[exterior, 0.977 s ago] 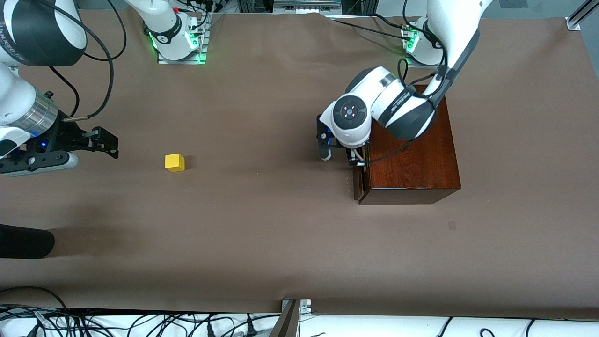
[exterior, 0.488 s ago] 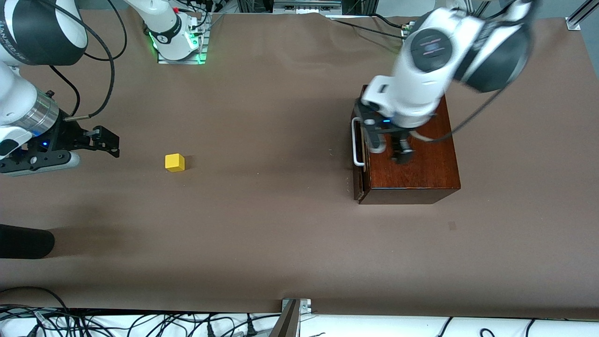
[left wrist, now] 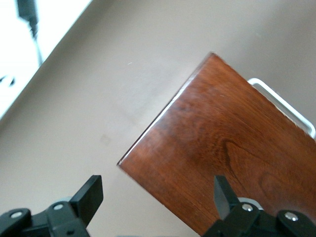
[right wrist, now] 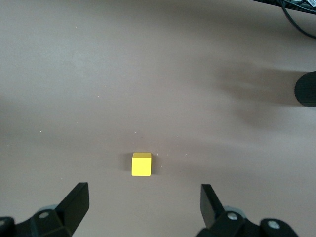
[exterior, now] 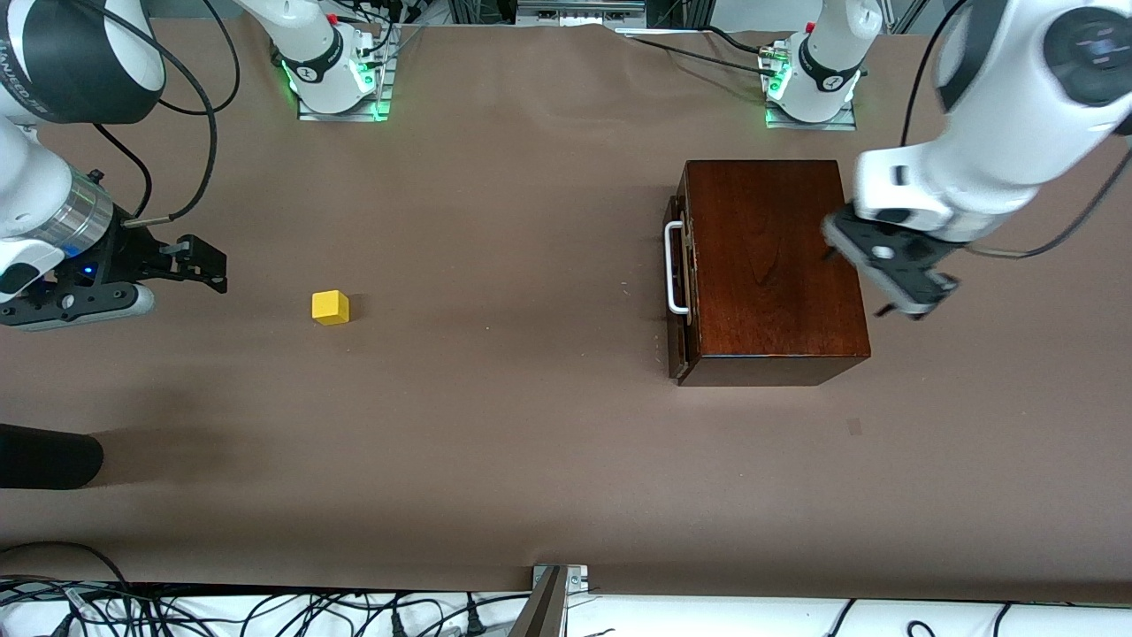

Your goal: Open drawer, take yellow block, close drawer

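The dark wooden box (exterior: 769,265) stands toward the left arm's end of the table. Its drawer (exterior: 679,292) looks pushed in, and the white bar handle (exterior: 676,268) faces the right arm's end. My left gripper (exterior: 860,281) hangs open and empty above the box's edge farthest from the handle. Its wrist view shows the box top (left wrist: 232,148), the handle (left wrist: 284,101) and my left gripper (left wrist: 155,195) with nothing between its fingers. The yellow block (exterior: 330,307) lies on the bare table toward the right arm's end. My right gripper (exterior: 202,265) waits open beside the yellow block (right wrist: 141,164), apart from it.
A dark rounded object (exterior: 44,456) pokes in at the table's edge at the right arm's end, nearer the front camera than the block. The arm bases (exterior: 336,75) stand along the back. Brown table cover (exterior: 495,398) stretches between block and box.
My left arm has left the drawer handle, risen and swung across the box top to its other edge. The handle now shows uncovered. The right arm and the block have not moved.
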Robot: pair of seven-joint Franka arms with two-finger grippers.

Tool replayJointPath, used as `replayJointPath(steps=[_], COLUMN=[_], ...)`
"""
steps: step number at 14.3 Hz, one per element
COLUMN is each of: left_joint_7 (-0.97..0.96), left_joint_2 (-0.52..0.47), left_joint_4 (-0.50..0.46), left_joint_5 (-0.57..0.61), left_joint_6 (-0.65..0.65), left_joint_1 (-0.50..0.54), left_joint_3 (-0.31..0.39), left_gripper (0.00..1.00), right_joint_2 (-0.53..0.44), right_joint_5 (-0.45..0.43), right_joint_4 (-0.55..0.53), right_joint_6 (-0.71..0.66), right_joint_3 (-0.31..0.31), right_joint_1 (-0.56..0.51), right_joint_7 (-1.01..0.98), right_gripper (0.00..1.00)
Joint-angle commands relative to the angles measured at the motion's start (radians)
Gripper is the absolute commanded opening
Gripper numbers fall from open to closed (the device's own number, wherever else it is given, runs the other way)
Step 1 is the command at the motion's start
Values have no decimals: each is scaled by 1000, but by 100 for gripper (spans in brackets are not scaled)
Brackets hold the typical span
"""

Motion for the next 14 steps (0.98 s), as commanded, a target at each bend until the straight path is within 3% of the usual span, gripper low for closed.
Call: replayJointPath(steps=[1, 5, 7, 14], left_joint_7=[-288, -392, -416, -423], left_joint_2=[-59, -125, -128, -125], left_joint_4=[-49, -125, -122, -73], left_joint_5=[-14, -33, -120, -48], left_joint_6=[0, -73, -130, -196], left_joint_1=[21, 57, 59, 57], left_joint_3=[1, 71, 150, 152], left_gripper=[100, 100, 100, 100], right_joint_2=[2, 2, 2, 2], right_joint_5=[29, 29, 29, 29], right_joint_4=[21, 21, 21, 21], right_joint_6=[-32, -34, -34, -38], right_joint_3=[3, 5, 5, 3], right_joint_1=[-8, -8, -8, -8], right_joint_7=[-19, -17, -19, -22], right_gripper=[100, 100, 100, 100])
